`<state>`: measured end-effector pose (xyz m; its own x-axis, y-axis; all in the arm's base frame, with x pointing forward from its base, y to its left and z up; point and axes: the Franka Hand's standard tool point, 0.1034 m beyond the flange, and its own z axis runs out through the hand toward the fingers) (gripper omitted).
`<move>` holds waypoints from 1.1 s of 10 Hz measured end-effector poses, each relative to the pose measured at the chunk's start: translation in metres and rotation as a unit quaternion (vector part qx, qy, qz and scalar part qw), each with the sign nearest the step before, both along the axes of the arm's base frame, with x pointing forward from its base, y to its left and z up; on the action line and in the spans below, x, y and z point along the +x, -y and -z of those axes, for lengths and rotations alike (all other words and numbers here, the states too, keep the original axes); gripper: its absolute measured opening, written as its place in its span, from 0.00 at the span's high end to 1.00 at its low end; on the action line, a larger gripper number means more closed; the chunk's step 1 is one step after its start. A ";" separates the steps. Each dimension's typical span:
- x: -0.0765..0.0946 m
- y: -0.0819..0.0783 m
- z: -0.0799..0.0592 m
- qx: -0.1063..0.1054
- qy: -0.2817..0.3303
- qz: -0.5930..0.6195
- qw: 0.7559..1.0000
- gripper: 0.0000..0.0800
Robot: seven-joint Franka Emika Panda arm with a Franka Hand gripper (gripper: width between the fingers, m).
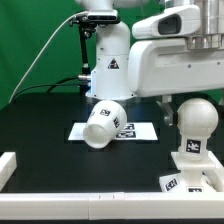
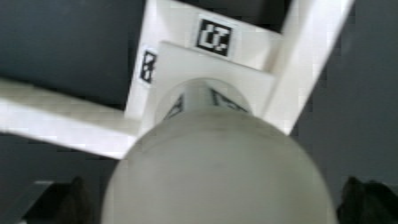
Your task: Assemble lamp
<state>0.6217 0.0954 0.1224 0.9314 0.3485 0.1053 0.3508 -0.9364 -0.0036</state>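
The rounded bulb [image 1: 196,120] stands upright on its tagged neck on the flat square base [image 1: 195,180] at the exterior view's right front. In the wrist view the bulb [image 2: 214,160] fills the space between my fingers, with the base [image 2: 240,62] beyond it. My gripper [image 2: 214,205] straddles the bulb with its jaws wide apart; a thin dark gap shows at each side, so it looks open. The dark fingertips [image 2: 59,200] show only at the picture's corners. The tapered shade [image 1: 103,124] lies on its side, apart from the gripper.
The shade rests on the marker board [image 1: 145,130] at the table's middle. The tall white robot pedestal [image 1: 108,65] stands behind it. A white rail [image 1: 60,200] runs along the front edge and the left corner; it also shows in the wrist view [image 2: 54,108].
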 end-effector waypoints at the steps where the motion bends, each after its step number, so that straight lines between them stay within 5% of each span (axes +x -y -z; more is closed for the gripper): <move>1: 0.000 0.001 0.000 -0.004 0.001 -0.032 0.999 0.13; 6: 0.007 0.001 0.002 -0.026 0.017 -0.122 0.992 0.13; 7: 0.007 0.001 0.002 -0.026 0.017 -0.122 0.992 0.26; 8: 0.007 0.002 0.002 -0.026 0.017 -0.121 0.992 0.29; 11: 0.008 0.002 0.001 -0.013 0.019 0.027 0.999 0.29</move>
